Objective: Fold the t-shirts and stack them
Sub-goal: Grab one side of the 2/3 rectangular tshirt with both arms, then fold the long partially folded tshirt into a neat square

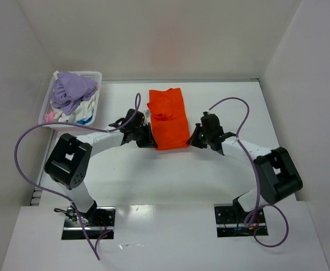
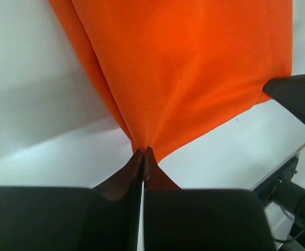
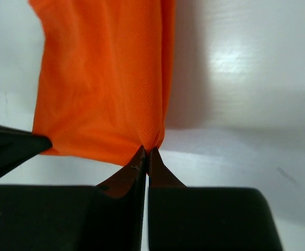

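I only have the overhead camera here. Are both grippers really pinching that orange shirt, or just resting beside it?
Observer: The left gripper is shut on a near corner of the orange shirt; the cloth gathers to a point at its tips.
Operator: And the right?
Observer: The right gripper is shut on the other near corner, with the cloth gathered the same way.
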Robot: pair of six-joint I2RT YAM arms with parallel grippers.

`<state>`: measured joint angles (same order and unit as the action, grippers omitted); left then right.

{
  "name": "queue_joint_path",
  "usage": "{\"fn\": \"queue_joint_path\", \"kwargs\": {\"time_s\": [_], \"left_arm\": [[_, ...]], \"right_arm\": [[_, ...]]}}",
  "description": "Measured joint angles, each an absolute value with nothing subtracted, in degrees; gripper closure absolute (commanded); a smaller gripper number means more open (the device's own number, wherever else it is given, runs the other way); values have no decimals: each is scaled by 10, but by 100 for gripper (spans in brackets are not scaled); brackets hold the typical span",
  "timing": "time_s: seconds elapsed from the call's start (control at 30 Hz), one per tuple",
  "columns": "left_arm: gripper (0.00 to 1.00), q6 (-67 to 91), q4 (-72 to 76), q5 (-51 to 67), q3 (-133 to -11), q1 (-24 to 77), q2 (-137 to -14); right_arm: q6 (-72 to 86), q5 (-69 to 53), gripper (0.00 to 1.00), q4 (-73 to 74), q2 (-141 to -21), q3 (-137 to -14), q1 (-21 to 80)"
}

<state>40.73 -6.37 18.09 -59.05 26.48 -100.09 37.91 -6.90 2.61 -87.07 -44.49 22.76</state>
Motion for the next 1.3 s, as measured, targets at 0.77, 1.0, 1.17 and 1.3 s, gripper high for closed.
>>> {"fn": "queue_joint_path", "kwargs": {"time_s": [0.77,1.0,1.17,1.3], "left_arm": [[100,454,-211,135,-556,337,-718],[100,450,-215,133,-619,319,-801],[100,449,-214,138,-663,306,-855],[100,450,-209,143,-684,288,-882]], "right_arm": [[458,-58,100,203,-571,-399,293],[423,-57,100,200,-661,-470,253],[405,-65,100,190,-717,-517,226],[395,-69,100,178,-762,-555,221]]}}
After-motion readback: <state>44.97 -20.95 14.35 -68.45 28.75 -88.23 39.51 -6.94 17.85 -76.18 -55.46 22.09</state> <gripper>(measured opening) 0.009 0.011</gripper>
